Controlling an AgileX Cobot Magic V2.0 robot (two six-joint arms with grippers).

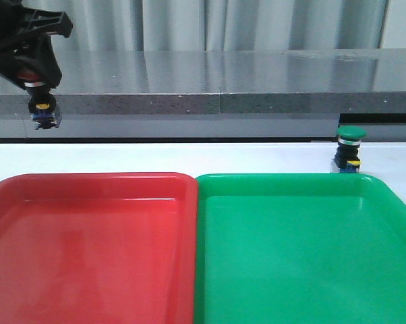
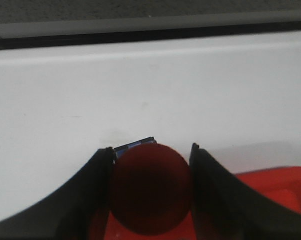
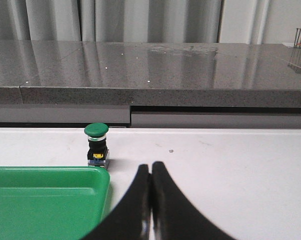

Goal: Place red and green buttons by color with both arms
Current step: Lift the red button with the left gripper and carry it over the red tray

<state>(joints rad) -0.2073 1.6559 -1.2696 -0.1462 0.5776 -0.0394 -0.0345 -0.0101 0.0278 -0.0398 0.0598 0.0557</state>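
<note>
The left gripper, clamped on the red button, hung above the bench's far-left edge; the red tray lay nearer; the right gripper was pressed together, empty.

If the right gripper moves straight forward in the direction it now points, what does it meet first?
Probably only bare white table. The right gripper is shut, and the green button stands off to one side of its line, beside the green tray. Depth is uncertain.

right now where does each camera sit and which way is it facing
Front view: low over the red tray and green tray, facing forward; left gripper shows top left.
Left wrist view: looks down past its jaws at the red button.
Right wrist view: low, facing forward; right gripper shut, empty.
Front and right wrist views share the green button.
</note>
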